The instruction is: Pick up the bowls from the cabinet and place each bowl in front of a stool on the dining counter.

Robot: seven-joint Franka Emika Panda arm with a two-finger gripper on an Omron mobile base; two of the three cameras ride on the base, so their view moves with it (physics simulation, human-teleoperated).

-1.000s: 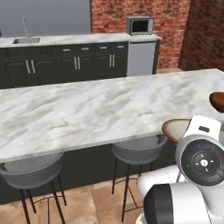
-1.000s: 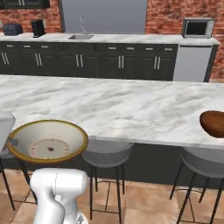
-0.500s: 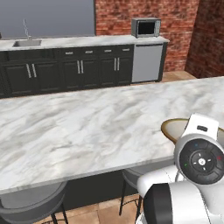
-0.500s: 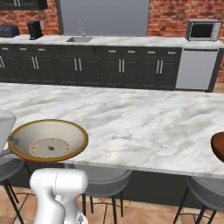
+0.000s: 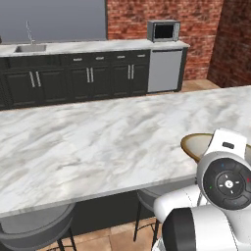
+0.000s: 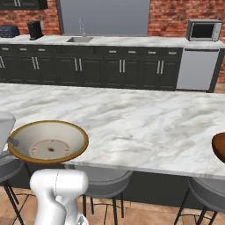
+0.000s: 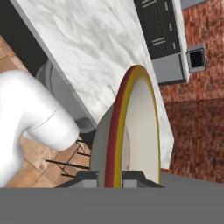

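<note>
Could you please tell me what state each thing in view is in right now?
Cream bowl: gripped by its rim, held at the counter's near edge.
Gripper: shut on the bowl's rim.
Brown bowl: resting on the counter.
Stools: tucked under the counter, unoccupied.

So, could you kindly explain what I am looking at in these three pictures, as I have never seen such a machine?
It is a white robot arm on a driving base in a simulated kitchen. Two pictures come from cameras on the base, behind the arm to its left and right; the third looks along its hand. The hand is shut on the rim of the cream bowl, held over the near edge of the dining counter. At the right edge of the right base view, the brown bowl already rests on the marble. Grey stools stand below.
</note>
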